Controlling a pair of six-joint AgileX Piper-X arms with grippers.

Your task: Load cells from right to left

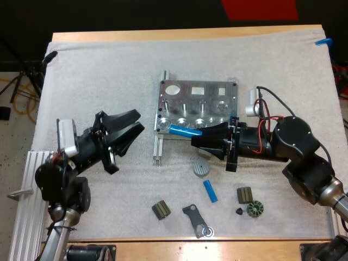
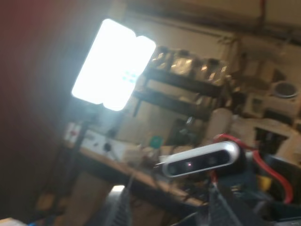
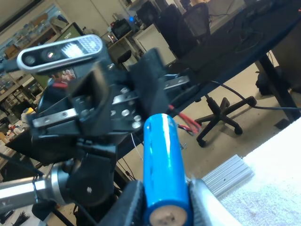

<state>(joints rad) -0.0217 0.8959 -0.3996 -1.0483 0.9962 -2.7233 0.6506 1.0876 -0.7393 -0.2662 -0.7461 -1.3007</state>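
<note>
The metal fixture point(image 1: 198, 106) lies mid-mat, with round pockets along its near edge. My right gripper point(image 1: 199, 138) is shut on a blue cylinder point(image 1: 185, 131), which lies nearly level over the fixture's near edge and points left. In the right wrist view the blue cylinder point(image 3: 162, 165) is pressed between my fingers point(image 3: 133, 202), and the left arm's gripper faces it beyond. My left gripper point(image 1: 138, 121) hangs open above the mat, left of the fixture, holding nothing. A second blue cylinder point(image 1: 210, 191) lies on the mat in front of the fixture.
On the near mat lie a grey round part point(image 1: 200, 167), dark green blocks point(image 1: 160, 210) point(image 1: 244, 194), a small gear point(image 1: 254, 209) and a black bracket point(image 1: 196, 220). An aluminium rail point(image 1: 30, 185) sits at the table's left edge.
</note>
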